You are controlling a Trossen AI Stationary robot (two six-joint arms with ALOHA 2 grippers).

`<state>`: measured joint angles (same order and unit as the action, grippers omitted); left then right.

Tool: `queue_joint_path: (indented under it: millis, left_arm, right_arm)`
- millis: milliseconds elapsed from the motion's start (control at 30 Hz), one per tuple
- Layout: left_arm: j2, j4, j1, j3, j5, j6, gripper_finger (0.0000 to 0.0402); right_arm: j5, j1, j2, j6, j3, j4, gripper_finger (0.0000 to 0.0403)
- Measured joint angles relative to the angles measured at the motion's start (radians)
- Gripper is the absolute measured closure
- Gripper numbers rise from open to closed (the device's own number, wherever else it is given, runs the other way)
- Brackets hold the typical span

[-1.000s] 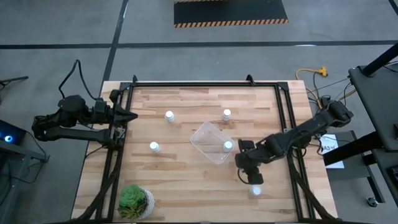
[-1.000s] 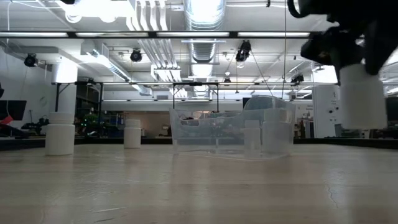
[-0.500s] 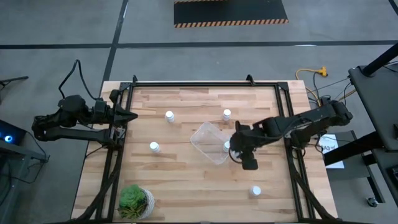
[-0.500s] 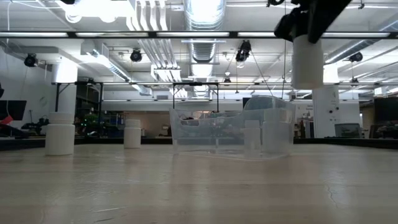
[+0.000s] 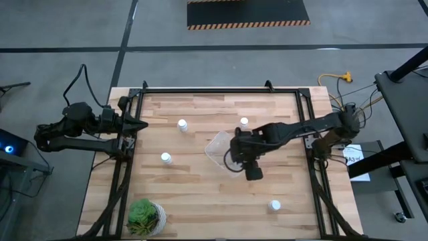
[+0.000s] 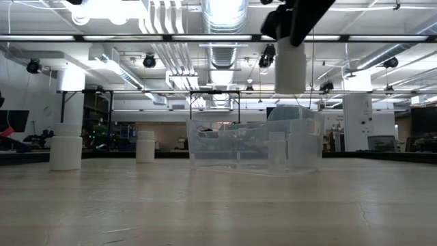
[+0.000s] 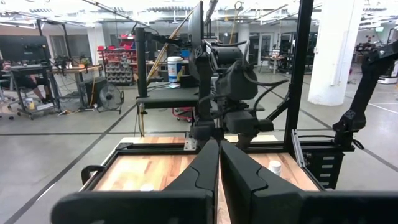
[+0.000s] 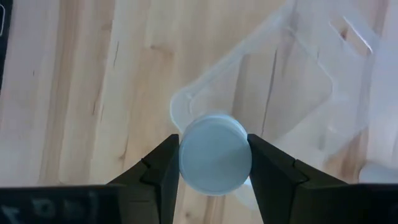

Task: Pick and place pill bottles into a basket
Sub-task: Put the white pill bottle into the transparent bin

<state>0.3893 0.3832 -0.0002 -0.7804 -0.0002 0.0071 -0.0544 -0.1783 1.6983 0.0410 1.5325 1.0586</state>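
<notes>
right gripper (image 8: 214, 155) clamps a pill bottle (image 8: 215, 154), seemingly above the basket (image 8: 292, 93) corner.

We look level across the wooden table (image 6: 218, 205) into a room of pipes, ducts and ceiling lights. The clear basket (image 6: 256, 145) stands on the table right of centre. Through its wall we make out a pale bottle-like shape, though not sharply. Above the basket's right part, clear of its rim, a white bottle (image 6: 290, 65) hangs upright from the dark gripper (image 6: 293, 35), which comes in from the top edge. At far left a second bottle (image 6: 66, 146) stands on the table, and a third bottle (image 6: 145, 146) stands farther back, between it and the basket.
</notes>
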Motion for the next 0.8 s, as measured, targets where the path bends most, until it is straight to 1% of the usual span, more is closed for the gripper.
queue_joint_path:
  millis: [100, 267, 467, 633, 800]
  left_arm:
    - [0.0, 0.0, 0.0, 0.0, 0.0, 0.0, 0.0402]
    - [0.0, 0.0, 0.0, 0.0, 0.0, 0.0, 0.0402]
    - [0.0, 0.0, 0.0, 0.0, 0.0, 0.0, 0.0402]
    - [0.0, 0.0, 0.0, 0.0, 0.0, 0.0, 0.0402]
    - [0.0, 0.0, 0.0, 0.0, 0.0, 0.0, 0.0402]
  right_arm:
    - [0.0, 0.0, 0.038, -0.026, 0.015, -0.004, 0.0258]
    - [0.0, 0.001, 0.076, -0.046, 0.001, -0.023, 0.0258]
    - [-0.005, 0.002, 0.113, -0.072, -0.005, -0.106, 0.0258]
    - [-0.007, 0.005, 0.157, -0.087, -0.009, -0.112, 0.0258]
    - [-0.025, 0.005, 0.167, -0.093, -0.04, -0.141, 0.0258]
